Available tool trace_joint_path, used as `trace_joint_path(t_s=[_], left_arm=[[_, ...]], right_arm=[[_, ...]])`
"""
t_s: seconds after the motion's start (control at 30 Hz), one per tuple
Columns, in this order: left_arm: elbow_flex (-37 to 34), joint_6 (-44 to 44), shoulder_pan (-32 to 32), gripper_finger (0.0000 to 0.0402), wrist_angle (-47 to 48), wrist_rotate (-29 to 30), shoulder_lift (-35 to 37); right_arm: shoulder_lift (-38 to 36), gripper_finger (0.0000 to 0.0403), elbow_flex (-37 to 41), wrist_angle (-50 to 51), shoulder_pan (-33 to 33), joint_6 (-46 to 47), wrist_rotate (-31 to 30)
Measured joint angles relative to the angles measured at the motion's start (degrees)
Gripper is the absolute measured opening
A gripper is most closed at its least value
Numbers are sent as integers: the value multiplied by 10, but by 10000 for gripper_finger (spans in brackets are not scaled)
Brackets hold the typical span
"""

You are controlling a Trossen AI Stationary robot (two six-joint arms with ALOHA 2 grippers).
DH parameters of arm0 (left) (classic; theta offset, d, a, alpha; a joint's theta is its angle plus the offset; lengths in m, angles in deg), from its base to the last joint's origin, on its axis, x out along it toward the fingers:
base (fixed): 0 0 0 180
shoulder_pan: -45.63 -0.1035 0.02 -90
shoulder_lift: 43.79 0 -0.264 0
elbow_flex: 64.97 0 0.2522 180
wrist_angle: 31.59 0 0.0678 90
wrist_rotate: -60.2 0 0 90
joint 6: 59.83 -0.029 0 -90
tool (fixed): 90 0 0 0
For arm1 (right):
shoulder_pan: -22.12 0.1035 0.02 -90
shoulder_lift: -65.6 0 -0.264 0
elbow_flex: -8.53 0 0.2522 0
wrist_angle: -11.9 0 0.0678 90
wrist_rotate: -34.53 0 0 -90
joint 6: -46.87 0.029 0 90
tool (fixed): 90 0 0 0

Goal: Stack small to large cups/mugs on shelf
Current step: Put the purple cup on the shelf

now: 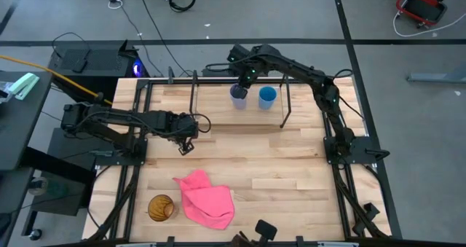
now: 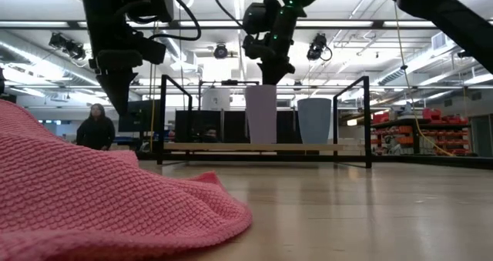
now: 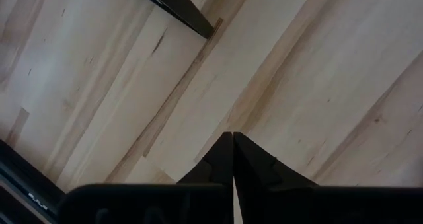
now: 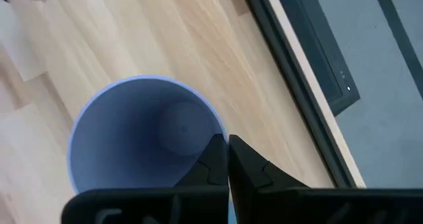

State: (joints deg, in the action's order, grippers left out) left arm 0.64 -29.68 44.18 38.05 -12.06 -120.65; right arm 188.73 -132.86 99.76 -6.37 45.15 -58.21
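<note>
On the shelf (image 2: 223, 147) at the table's far side stand a lavender cup (image 1: 238, 96) and, to its right, a smaller blue cup (image 1: 267, 96). My right gripper (image 1: 241, 82) hangs over the lavender cup (image 4: 142, 138) and is shut on it. The amber cup (image 1: 161, 208) stands on the table near the front left corner, away from both grippers. My left gripper (image 1: 185, 148) hangs shut over bare table left of the middle, with nothing between its fingers (image 3: 232, 145). My right gripper pinches the lavender cup's rim (image 4: 219, 133), one finger inside the cup and one outside. The fingers come from above, pointing steeply down. The cup is upright, and in the low view its base (image 2: 260, 142) is level with the shelf top; whether it rests there does not show.
A pink cloth (image 1: 207, 198) lies crumpled near the front edge beside the amber cup and fills the low view's left foreground. The shelf's black legs (image 1: 285, 108) rise around the two cups. A person (image 2: 96, 128) stands far behind the table.
</note>
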Motion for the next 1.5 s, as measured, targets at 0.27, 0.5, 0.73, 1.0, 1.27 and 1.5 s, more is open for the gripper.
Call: trace_joint_path(t_s=[0.27, 0.5, 0.73, 1.0, 1.27, 1.5], left_arm=[[0, -9, 0, 27, 0, 0, 0], [0, -8, 0, 17, -2, 0, 0], [0, -8, 0, 14, -2, 0, 0], [0, -8, 0, 23, -2, 0, 0], [0, -8, 0, 13, -2, 0, 0], [0, -8, 0, 29, -2, 0, 0]], right_arm=[[-1, 1, -1, 10, -6, 3, 4], [0, 1, -1, 12, -4, 2, 12], [0, 8, -1, 13, -2, 2, 35], [0, 38, 0, 13, -2, 15, 39], [0, 52, 0, 20, -2, 24, 39], [-14, 61, 0, 29, -4, 33, 31]])
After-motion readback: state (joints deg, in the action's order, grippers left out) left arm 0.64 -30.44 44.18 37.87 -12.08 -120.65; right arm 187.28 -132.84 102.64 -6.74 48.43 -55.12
